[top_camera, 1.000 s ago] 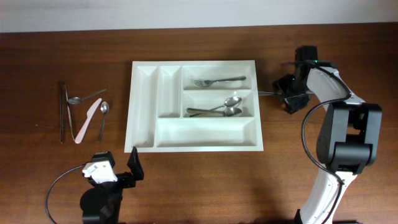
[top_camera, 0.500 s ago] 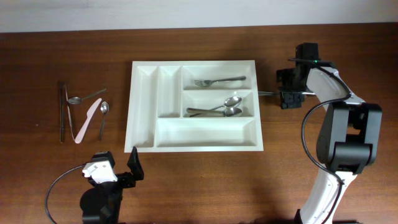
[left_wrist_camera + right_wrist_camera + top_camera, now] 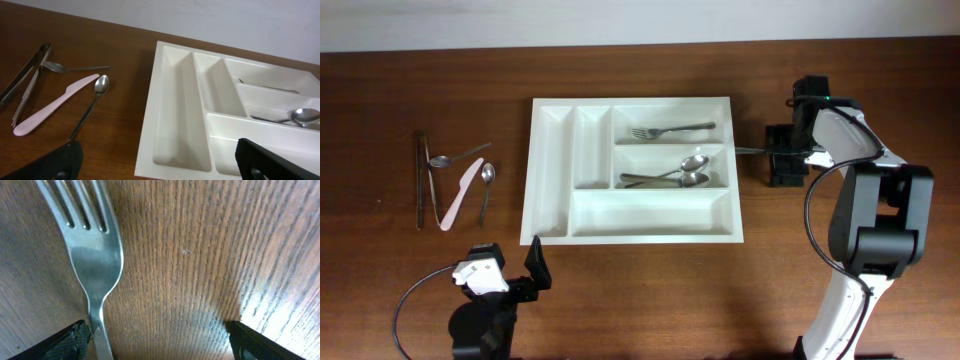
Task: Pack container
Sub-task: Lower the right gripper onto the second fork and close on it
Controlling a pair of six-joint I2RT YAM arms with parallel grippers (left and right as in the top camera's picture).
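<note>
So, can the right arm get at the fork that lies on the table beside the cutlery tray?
Probably yes. The open right gripper hangs right over the fork, with nothing on top of it. The fork lies flat on the table, so gripping it may be tricky.

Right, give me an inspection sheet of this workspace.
Surface: brown wooden table, no spills seen.
Job's things: large white plastic cutlery tray holding one metal fork and two metal spoons; three compartments empty.
Clutter: metal tongs, pink plastic knife, two loose spoons left of tray; loose fork right of it.
Grippers: left gripper open, empty; right gripper open, fingers astride loose fork.
Cables: black cable beside each arm.
Surroundings: white wall beyond table.
</note>
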